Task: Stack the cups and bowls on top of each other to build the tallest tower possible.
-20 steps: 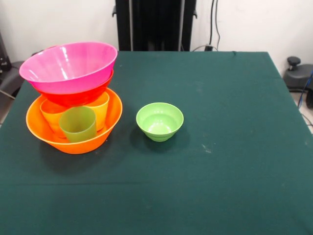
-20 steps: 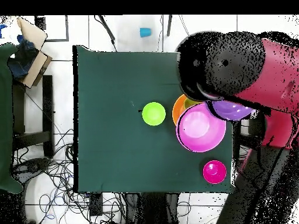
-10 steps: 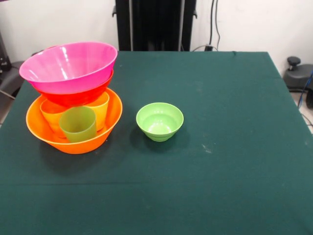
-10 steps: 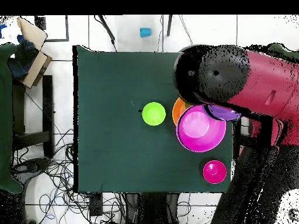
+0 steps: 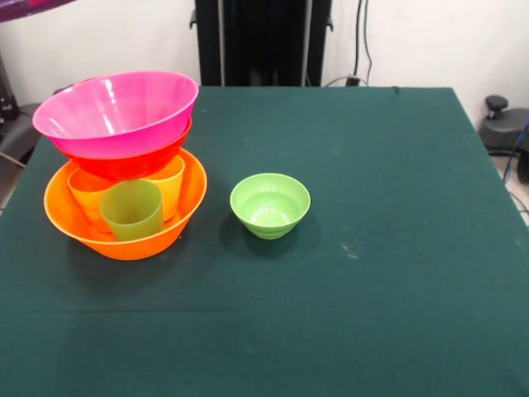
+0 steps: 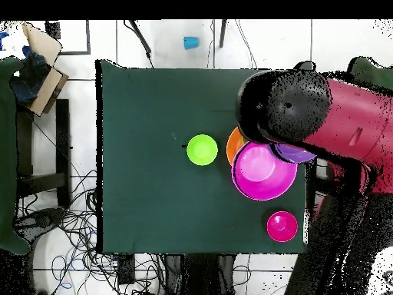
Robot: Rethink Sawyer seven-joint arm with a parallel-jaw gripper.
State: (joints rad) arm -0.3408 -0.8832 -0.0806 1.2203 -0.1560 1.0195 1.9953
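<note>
We're looking at a green table with a small light green bowl sitting alone near the middle, well apart from the tower at the left of the front view. Off the table in the overhead view, a blue cup is lying on the floor at the top. A crimson bowl is sitting at the lower right table corner there. The big orange bowl is holding green, orange and yellow cups, with a red bowl and a pink bowl resting on top. The red arm is hanging over the tower, a purple bowl peeking out under it. The gripper is holding the purple bowl in the air.
</note>
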